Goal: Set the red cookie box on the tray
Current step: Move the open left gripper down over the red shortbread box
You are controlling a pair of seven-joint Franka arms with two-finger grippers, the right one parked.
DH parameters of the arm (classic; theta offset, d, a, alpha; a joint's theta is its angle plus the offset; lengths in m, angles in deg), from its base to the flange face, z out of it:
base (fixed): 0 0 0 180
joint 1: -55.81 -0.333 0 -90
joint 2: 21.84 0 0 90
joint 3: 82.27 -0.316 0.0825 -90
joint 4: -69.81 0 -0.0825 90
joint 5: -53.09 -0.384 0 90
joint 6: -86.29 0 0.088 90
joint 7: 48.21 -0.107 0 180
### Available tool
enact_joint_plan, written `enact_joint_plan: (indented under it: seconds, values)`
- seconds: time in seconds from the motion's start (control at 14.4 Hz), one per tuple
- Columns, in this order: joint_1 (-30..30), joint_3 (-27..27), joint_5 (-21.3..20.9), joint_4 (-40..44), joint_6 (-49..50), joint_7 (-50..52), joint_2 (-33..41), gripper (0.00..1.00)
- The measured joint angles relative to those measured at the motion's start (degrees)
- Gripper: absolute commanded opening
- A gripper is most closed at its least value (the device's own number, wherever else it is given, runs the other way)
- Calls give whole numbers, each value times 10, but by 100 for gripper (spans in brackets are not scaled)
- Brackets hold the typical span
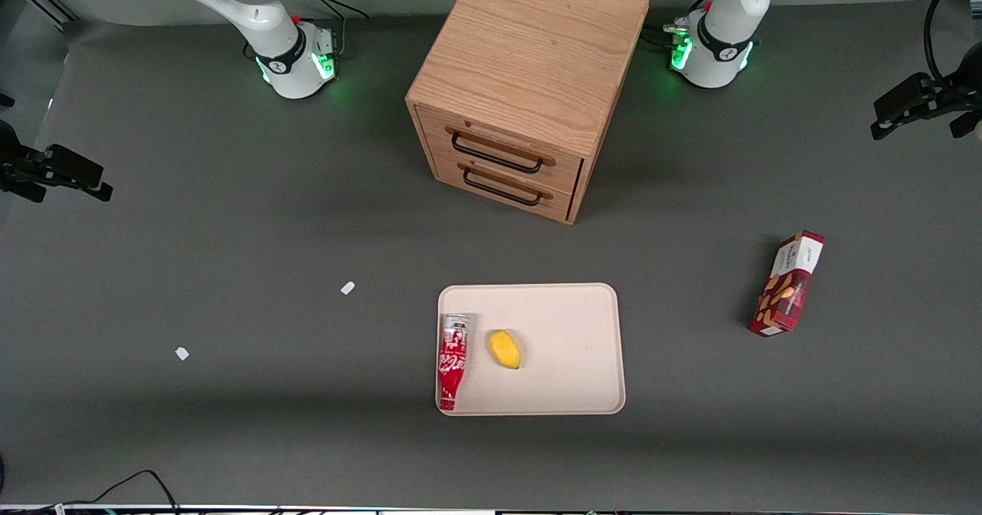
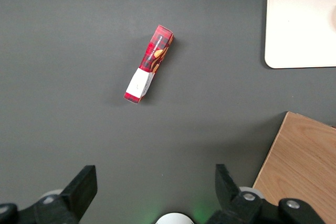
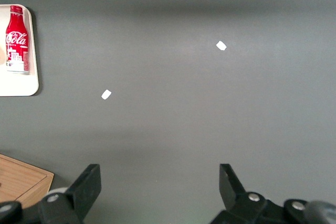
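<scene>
Red cookie box (image 1: 788, 284) lying on the grey table (image 1: 230, 254) at the right of the front frame, toward the working arm's end, well apart from the tray (image 1: 571, 346) at lower centre. Soda bottle (image 1: 453, 360) and yellow fruit (image 1: 505, 348) resting on that tray. Wooden drawer cabinet (image 1: 529, 85) at upper centre. Gripper (image 2: 155, 182) raised high above the table, fingers (image 2: 81, 184) spread wide, holding nothing, box (image 2: 149, 63) in sight below
</scene>
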Motion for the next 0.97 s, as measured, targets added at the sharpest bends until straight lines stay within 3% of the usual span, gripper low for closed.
enact_joint_plan:
  seconds: [0.49,0.97]
  values:
    - [0,0,0,-6,-21,-1,-10,100]
    - [-1,-14,-8,-12,-97,-90,-117,100]
